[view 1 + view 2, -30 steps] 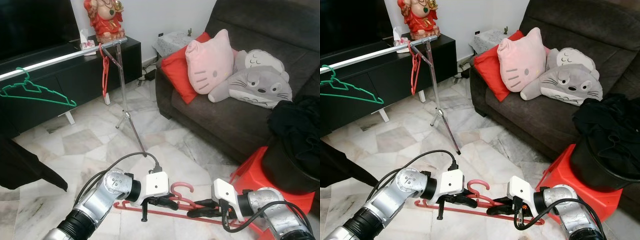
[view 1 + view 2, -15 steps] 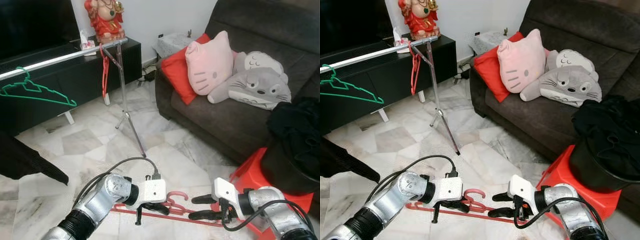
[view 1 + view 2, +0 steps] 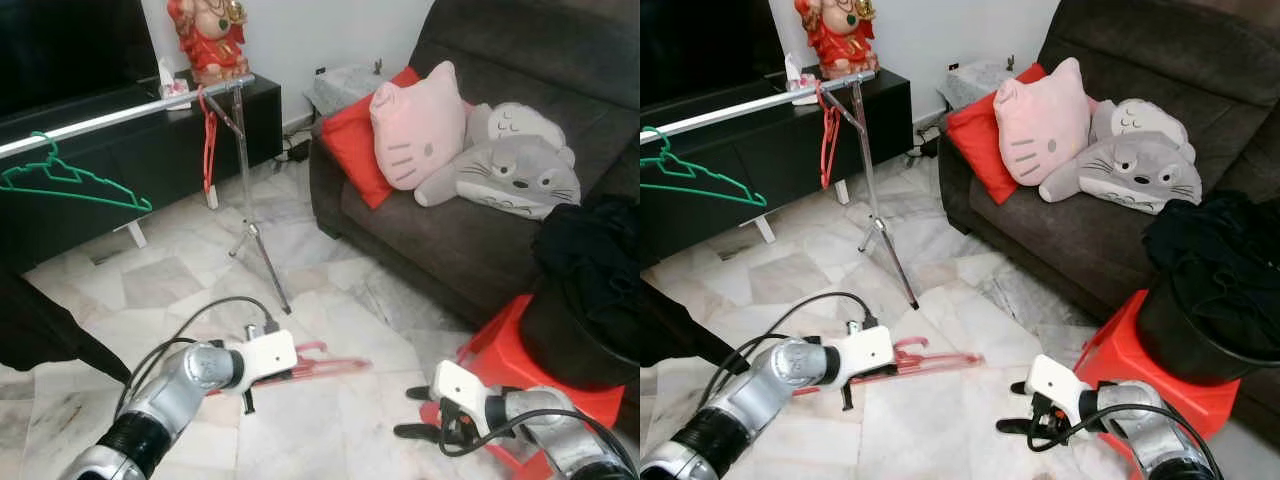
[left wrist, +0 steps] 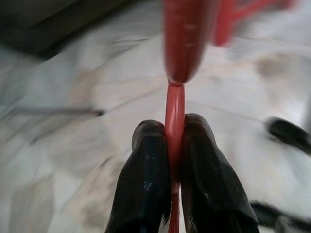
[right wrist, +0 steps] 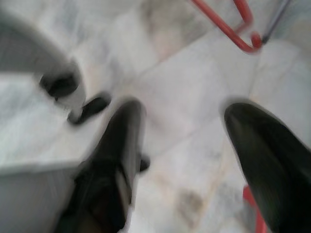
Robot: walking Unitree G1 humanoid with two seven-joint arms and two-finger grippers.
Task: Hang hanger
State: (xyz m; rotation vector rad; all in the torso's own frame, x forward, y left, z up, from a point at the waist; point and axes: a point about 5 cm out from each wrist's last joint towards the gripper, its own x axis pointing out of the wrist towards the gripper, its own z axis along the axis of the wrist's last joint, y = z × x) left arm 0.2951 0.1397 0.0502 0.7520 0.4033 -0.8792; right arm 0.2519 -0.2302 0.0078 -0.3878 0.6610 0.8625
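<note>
Down low over the marble floor point(image 3: 330, 440), the right gripper point(image 3: 420, 412) hangs with its two black fingers spread wide, holding nothing, just beside the red stool point(image 3: 500, 345) that carries a black bucket point(image 3: 575, 335) heaped with dark clothes. Across from it, the left gripper point(image 4: 169, 165) has its fingers pinched tight on the red hanger point(image 3: 320, 362), the thin bar squeezed between both pads. That hanger sticks out level from the left gripper above the floor, hook end close to the wrist, well apart from the rail. Farther back, the silver clothes rail point(image 3: 120, 118) runs across on its tripod stand, with a green hanger point(image 3: 70, 185) and another red hanger point(image 3: 208, 145) hooked on it. Behind, a dark sofa point(image 3: 480, 230) holds a pink cat cushion point(image 3: 418, 125).
</note>
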